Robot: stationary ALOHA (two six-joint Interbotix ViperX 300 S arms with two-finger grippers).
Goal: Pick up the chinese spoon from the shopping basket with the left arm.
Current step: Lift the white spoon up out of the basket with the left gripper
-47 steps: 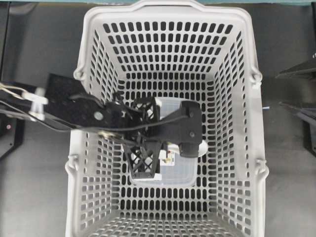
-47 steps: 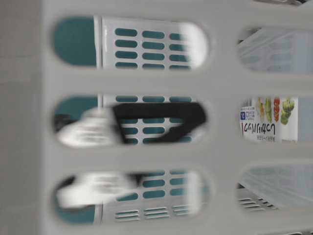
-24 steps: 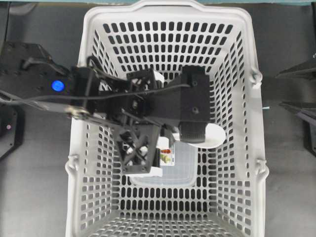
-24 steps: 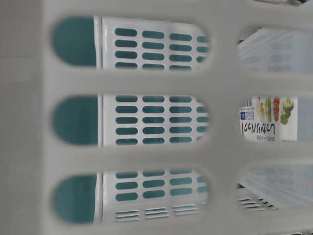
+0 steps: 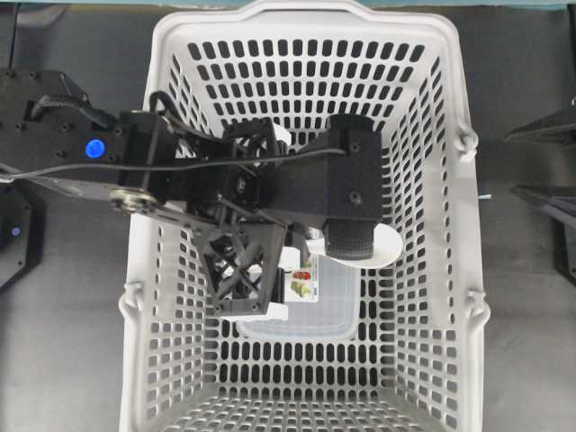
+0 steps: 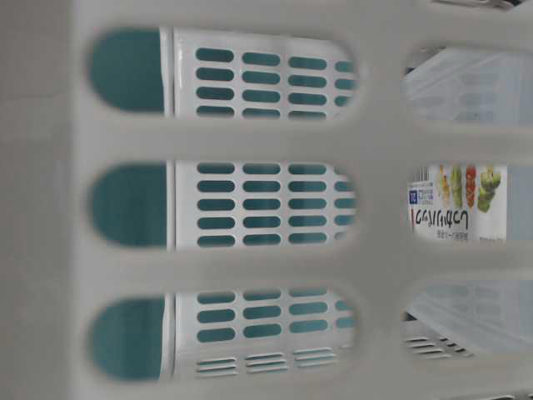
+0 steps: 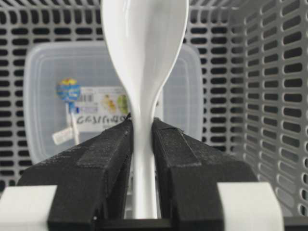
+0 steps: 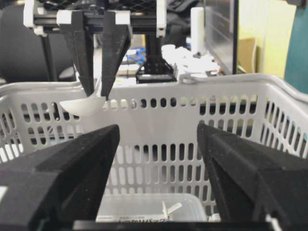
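The white chinese spoon (image 7: 144,43) is pinched by its handle between the black fingers of my left gripper (image 7: 142,126), which is shut on it. Its bowl points away over the shopping basket (image 7: 269,96). Seen from the right wrist, the left gripper (image 8: 98,94) hangs fingers down with the chinese spoon (image 8: 81,106) level with the shopping basket's rim (image 8: 231,82). From overhead, the left arm (image 5: 270,193) spans the shopping basket (image 5: 306,13), and only the chinese spoon's bowl (image 5: 389,245) shows beside it. My right gripper (image 8: 159,130) stands open and empty outside the basket.
A clear lidded container (image 5: 328,310) with a colourful label lies on the basket floor, below the spoon (image 7: 48,77). Its label (image 6: 454,204) shows through the slotted wall (image 6: 250,137) in the table-level view. Dark tabletop surrounds the basket.
The left gripper has risen from the basket floor with the spoon. It no longer shows through the wall slots in the table-level view. The right gripper has not moved.
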